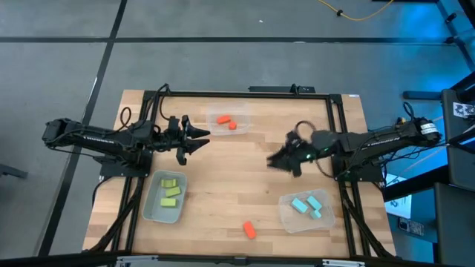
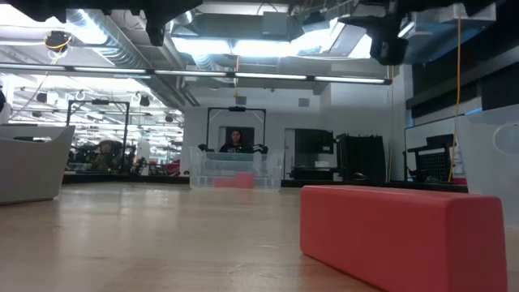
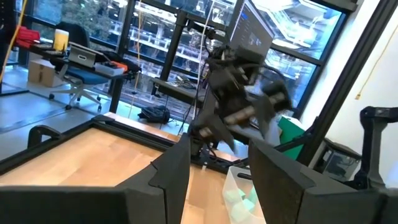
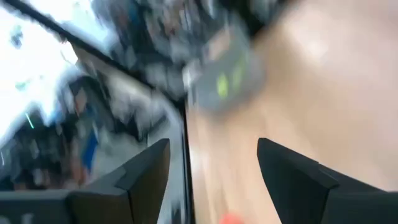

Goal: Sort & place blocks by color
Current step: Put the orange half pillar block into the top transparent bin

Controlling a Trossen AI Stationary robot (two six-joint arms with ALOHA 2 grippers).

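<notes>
On the light wooden surface (image 1: pixel 223 185) stand three plastic bins, two clear and one grey. The bin (image 1: pixel 239 119) by the far edge holds two small orange-red rectangular blocks (image 1: pixel 226 121). The bin (image 1: pixel 152 208) near the left edge, toward the near side, holds three yellow-green blocks (image 1: pixel 171 191). The bin (image 1: pixel 289 216) toward the near right corner holds three light blue blocks (image 1: pixel 310 205). A third orange-red block (image 1: pixel 249 230) lies loose on the bare wood by the near edge, between the two nearer bins and touching neither; in the low view it fills the foreground as a red slab (image 2: pixel 401 231).

The left claw (image 1: pixel 202 138) hangs above the surface inward of the left edge, just beside the far bin, its dark fingers (image 3: pixel 174 168) spread apart with nothing between them. The right claw (image 1: pixel 276 161) hovers above the middle of the surface, pointing toward the left edge, well apart from the loose block; its fingers (image 4: pixel 149 171) stand open and empty. In the right wrist view the yellow-green bin (image 4: pixel 230 74) appears blurred ahead, and a scrap of orange-red (image 4: pixel 231 219) shows between the fingers.
</notes>
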